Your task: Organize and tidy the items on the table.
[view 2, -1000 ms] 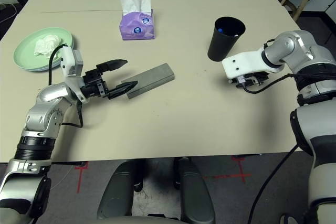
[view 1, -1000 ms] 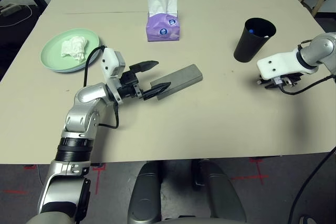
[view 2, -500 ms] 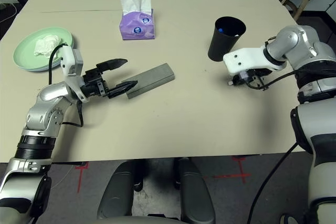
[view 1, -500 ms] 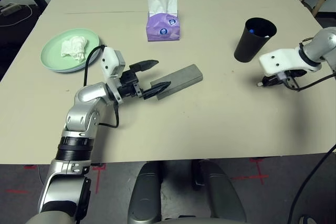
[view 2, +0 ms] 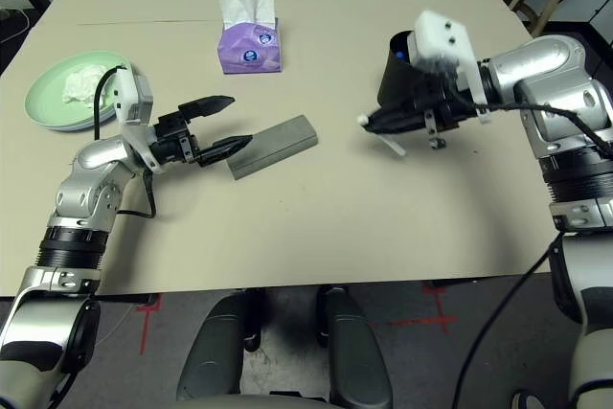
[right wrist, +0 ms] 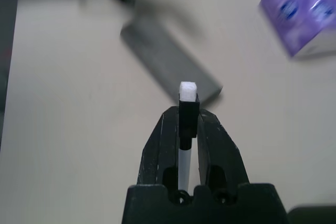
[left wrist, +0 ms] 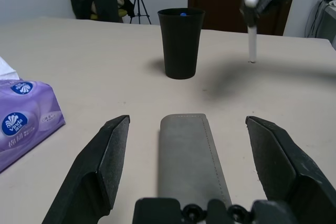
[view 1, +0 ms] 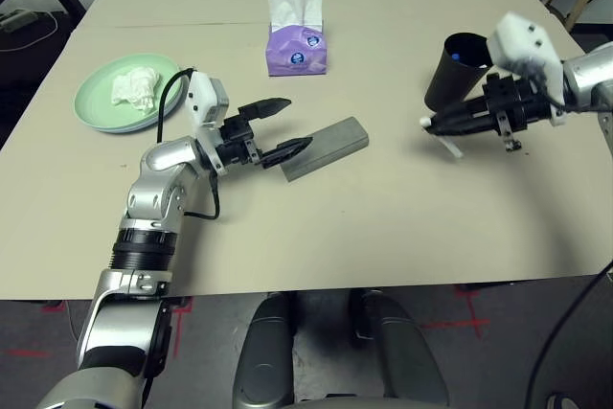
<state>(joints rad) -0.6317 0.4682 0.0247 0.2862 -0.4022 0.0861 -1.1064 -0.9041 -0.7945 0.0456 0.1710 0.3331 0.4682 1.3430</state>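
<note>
Beige table (view 1: 383,227), dark surrounding floor (view 1: 38,45)

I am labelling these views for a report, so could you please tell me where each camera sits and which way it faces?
Left and right eye: on the head, looking down at the table over both silver forearms.
Left wrist: along the open left gripper at the glasses case, black cup beyond.
Right wrist: along the right gripper, shut on the pen.
Shared: the glasses case and the purple tissue box appear in all.

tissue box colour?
Purple, with round blue-and-white logos; tissue box shows best in the left eye view.
</note>
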